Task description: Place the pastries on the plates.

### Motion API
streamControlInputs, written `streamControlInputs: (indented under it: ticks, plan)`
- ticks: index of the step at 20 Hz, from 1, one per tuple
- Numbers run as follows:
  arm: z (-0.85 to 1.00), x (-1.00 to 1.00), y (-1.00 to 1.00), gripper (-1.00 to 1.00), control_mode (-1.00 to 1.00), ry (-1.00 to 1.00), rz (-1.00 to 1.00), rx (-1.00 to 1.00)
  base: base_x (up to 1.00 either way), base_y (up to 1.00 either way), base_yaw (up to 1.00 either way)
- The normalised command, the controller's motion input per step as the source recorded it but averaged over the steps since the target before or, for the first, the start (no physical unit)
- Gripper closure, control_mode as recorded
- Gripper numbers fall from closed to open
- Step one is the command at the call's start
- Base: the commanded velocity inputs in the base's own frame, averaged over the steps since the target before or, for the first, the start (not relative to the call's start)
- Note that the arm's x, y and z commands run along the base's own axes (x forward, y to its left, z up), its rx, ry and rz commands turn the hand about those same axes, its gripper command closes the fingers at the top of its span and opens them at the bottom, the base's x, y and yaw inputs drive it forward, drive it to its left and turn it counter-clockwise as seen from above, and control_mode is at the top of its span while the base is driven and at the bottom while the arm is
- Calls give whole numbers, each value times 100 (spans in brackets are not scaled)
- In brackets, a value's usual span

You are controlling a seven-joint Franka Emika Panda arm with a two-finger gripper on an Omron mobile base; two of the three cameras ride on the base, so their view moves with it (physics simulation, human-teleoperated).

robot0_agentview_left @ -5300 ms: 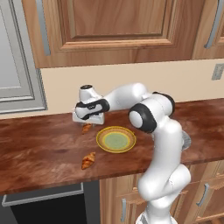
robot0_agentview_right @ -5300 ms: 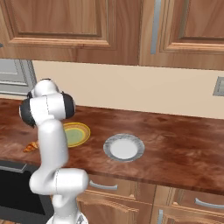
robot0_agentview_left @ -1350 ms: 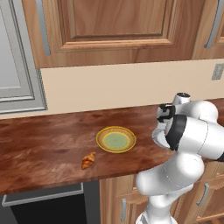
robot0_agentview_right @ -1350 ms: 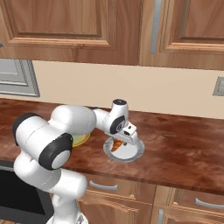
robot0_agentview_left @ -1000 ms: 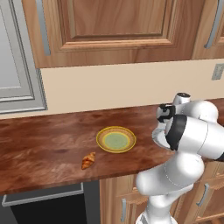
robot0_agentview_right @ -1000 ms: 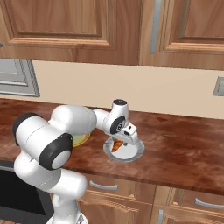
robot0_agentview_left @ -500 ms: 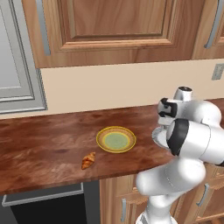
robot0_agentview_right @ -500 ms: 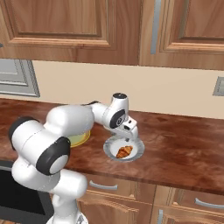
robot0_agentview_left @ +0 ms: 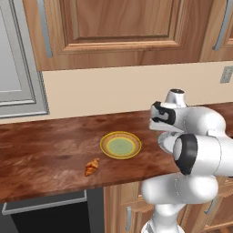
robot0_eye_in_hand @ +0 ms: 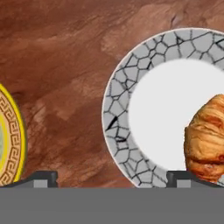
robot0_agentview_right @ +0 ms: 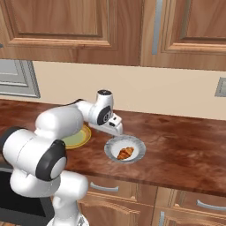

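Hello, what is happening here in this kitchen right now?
A white robot arm is putting pastries on plates. One croissant lies on the grey plate, and the gripper hangs open above that plate's edge, holding nothing. The other croissant lies on the wooden counter, in front of the empty yellow plate and a little to its left.

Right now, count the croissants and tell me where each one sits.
2. One croissant lies on the grey-white plate. The other croissant lies bare on the wooden counter, in front and left of the empty yellow-rimmed plate. None seems hidden.
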Motion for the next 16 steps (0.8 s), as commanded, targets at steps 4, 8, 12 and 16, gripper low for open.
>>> streamControlInputs:
  ticks: [4, 8, 12, 16]
  plan:
    - [2, 0, 100, -100, -100, 8, 10, 0, 0, 0, 0]
    - [14, 0, 100, -100, -100, 16, 7, 0, 0, 0, 0]
    - [19, 0, 96, -100, -100, 21, 1, 0, 0, 0, 0]
    - [5, -1, 93, -100, -100, 19, 3, -1, 0, 0, 0]
